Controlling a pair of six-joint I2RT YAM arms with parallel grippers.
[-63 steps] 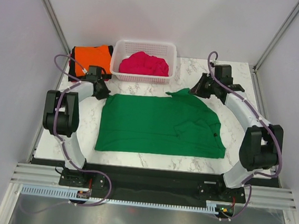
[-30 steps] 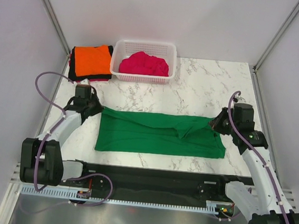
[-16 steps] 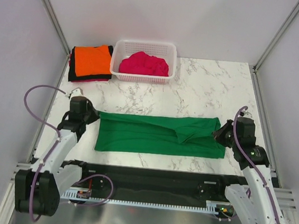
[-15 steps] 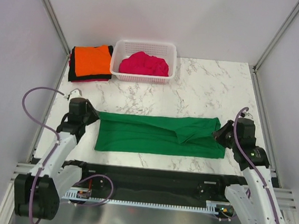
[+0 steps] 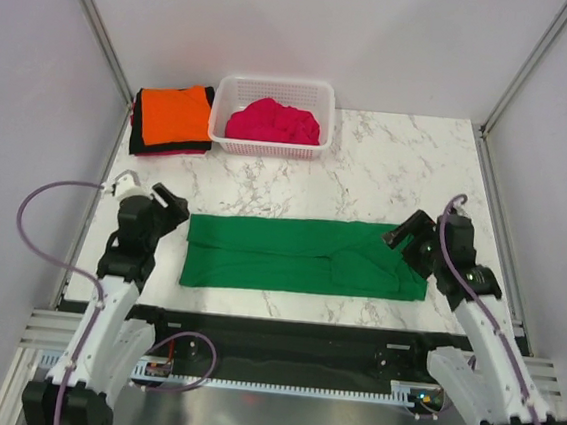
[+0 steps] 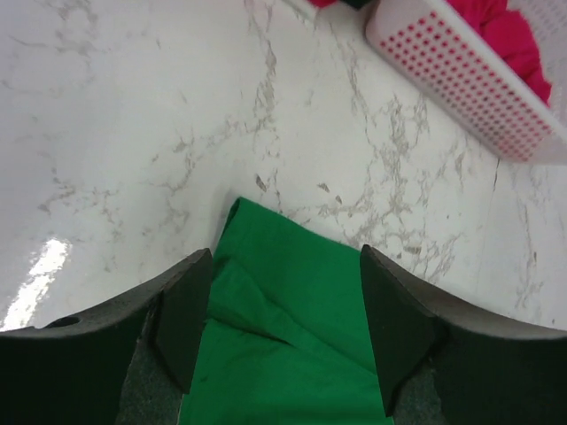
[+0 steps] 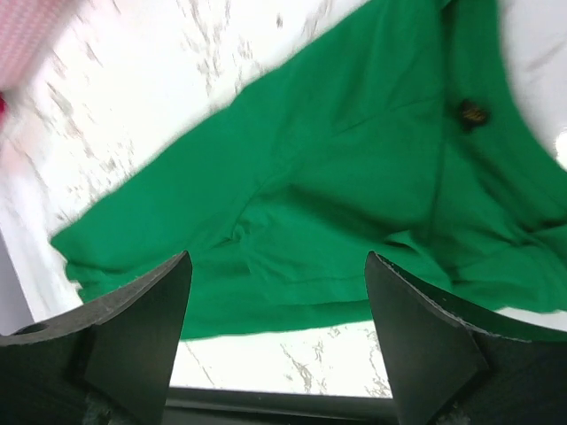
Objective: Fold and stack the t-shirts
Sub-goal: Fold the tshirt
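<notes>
The bright green t-shirt (image 5: 299, 256) lies on the marble table as a long strip folded lengthwise, near the front edge. My left gripper (image 5: 171, 205) hovers open over the strip's left end, and in the left wrist view the green cloth (image 6: 301, 354) shows between the spread fingers of the left gripper (image 6: 283, 301), untouched. My right gripper (image 5: 407, 232) is open above the strip's right end. The right wrist view shows this gripper (image 7: 276, 301) over the green shirt (image 7: 337, 159), with nothing held. A magenta-pink t-shirt (image 5: 274, 121) lies crumpled in the basket. An orange t-shirt (image 5: 174, 114) lies folded on dark ones (image 5: 136, 136).
The white lattice basket (image 5: 269, 149) stands at the back centre, with the folded stack to its left. In the left wrist view the basket (image 6: 461, 80) is at the upper right. The table's black front edge (image 5: 282, 328) runs just below the green strip.
Both grippers opened and let go of the green shirt after drawing its far edge toward the front. The shirt now lies as a narrow strip, and both grippers have lifted off its ends.
</notes>
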